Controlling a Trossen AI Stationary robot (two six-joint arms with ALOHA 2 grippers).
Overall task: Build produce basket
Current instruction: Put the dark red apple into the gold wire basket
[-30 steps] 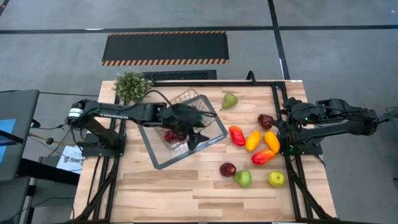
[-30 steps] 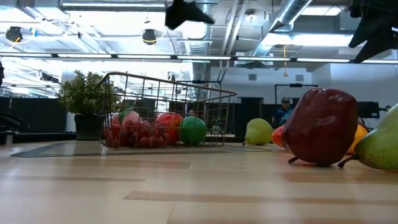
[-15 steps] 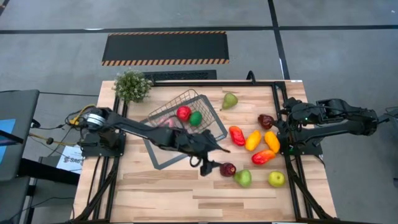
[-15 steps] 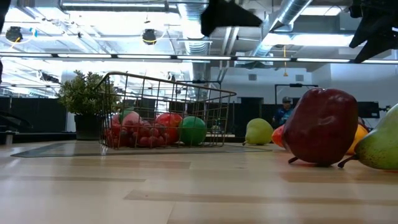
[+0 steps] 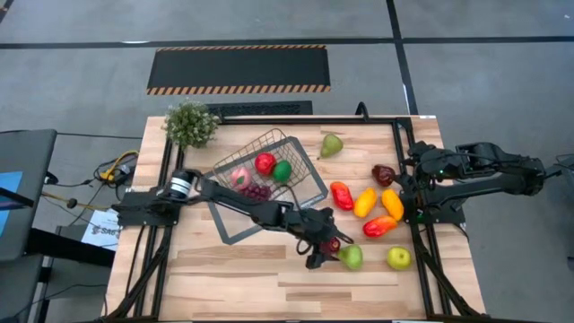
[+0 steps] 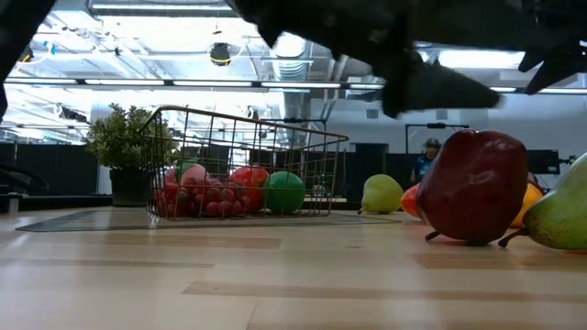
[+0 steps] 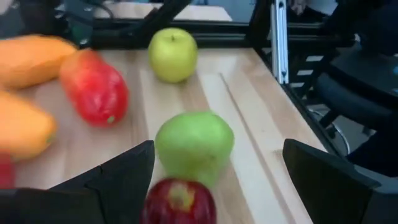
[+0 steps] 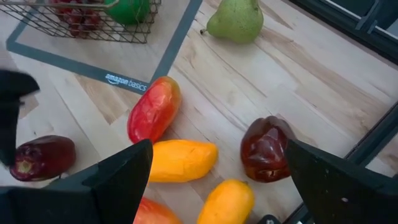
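The left arm reaches long across the worktop (image 5: pixel 233 278), its end effector (image 5: pixel 325 251) low over the near-right part, fingers spread wide with nothing between them. In its wrist view a dark red apple (image 7: pixel 179 200) sits right between the open fingers, with a green pear (image 7: pixel 194 145) just beyond, touching or nearly so. From above, that red apple (image 5: pixel 329 243) lies under the end effector and the green pear (image 5: pixel 351 257) just beside it.

The basket (image 5: pixel 269 184) sits tilted on its grey tray toward the far-left part of the worktop, holding a red fruit (image 5: pixel 264 162), a green ball (image 5: pixel 282 170), grapes (image 5: pixel 257 191) and a pinkish piece (image 5: pixel 239 178). A pear (image 5: pixel 332 144) lies alone near the far edge, to the right of the basket.

Loose produce is grouped toward the right edge: a red pepper (image 5: pixel 341 195), two orange pieces (image 5: pixel 364 202) (image 5: pixel 392 204), a red-orange mango (image 5: pixel 379 226), a dark red piece (image 5: pixel 384 174) and a yellow-green apple (image 5: pixel 398 258) near the near-right corner.

The right end effector (image 5: pixel 414 170) waits at the right edge, fingers wide apart and holding nothing. A potted plant (image 5: pixel 190 124) stands at the far-left corner.
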